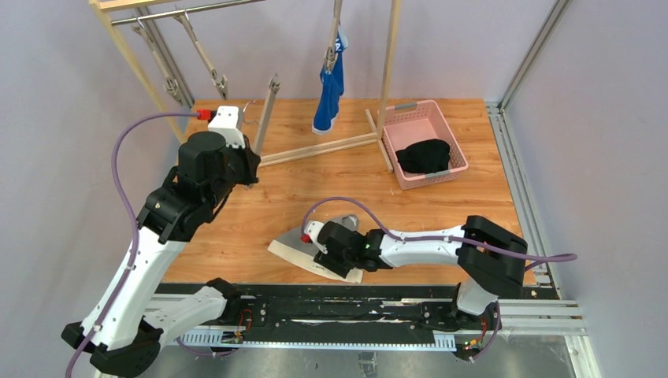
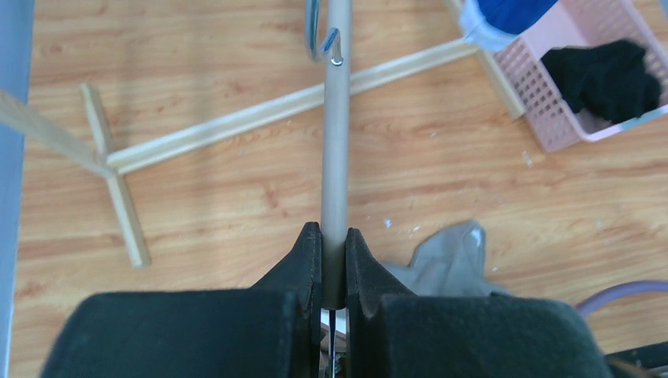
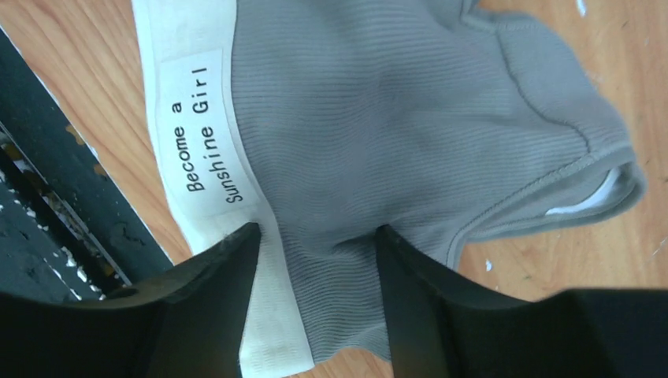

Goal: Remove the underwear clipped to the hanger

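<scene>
My left gripper [image 1: 250,164] is shut on a grey hanger arm [image 1: 268,110]; in the left wrist view the arm [image 2: 335,142] runs up from between my fingertips [image 2: 334,236], its clip [image 2: 335,49] empty. The blue underwear [image 1: 331,88] hangs clipped on the rack. The black underwear [image 1: 424,155] lies in the pink basket [image 1: 402,126]. The grey underwear [image 3: 378,110] with a pale waistband [image 3: 197,126] lies flat on the table. My right gripper [image 3: 315,244] is open, its jaws down on the fabric on either side; in the top view it [image 1: 331,246] covers the grey underwear [image 1: 290,246].
A wooden rack with a floor crossbar [image 1: 315,148] stands at the back, with more metal hanger arms [image 1: 205,59] at the upper left. The basket [image 2: 551,118] sits at the back right. The table's near edge has a black rail [image 1: 331,311].
</scene>
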Robot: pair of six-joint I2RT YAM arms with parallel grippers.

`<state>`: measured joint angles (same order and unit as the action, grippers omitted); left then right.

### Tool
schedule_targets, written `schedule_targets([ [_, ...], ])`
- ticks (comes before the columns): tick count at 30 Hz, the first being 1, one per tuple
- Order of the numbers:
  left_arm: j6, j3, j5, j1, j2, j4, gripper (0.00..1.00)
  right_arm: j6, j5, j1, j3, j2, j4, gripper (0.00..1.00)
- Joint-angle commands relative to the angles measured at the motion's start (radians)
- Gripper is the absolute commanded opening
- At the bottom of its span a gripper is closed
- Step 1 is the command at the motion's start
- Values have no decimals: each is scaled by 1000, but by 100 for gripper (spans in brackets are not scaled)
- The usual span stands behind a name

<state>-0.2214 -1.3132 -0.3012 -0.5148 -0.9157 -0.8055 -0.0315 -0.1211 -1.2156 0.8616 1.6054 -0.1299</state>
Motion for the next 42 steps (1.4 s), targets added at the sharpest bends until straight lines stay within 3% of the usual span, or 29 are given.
schedule_targets([
  [1, -17, -56, 53, -7, -61, 156, 0, -56, -42, -15, 46, 58, -38, 52],
  [3, -24, -73, 54, -7, -86, 194, 0, -77, -43, -15, 47, 82, -45, 43],
  [6, -23, -129, 62, -7, -142, 231, 0, -100, -47, -14, 50, 97, -58, 3],
  [7, -20, -163, 61, -7, -163, 236, 0, -105, -52, -14, 49, 93, -61, 1],
  [18, 7, -435, -33, -7, -403, 303, 0, -105, -275, -15, 82, -86, -172, 1],
  [25, 27, -501, -83, -7, -481, 373, 0, -96, -449, 20, 64, -235, -212, 1],
  [42, 86, -598, -105, 21, -538, 419, 0, 42, -480, 469, 56, -684, -116, 0],
])
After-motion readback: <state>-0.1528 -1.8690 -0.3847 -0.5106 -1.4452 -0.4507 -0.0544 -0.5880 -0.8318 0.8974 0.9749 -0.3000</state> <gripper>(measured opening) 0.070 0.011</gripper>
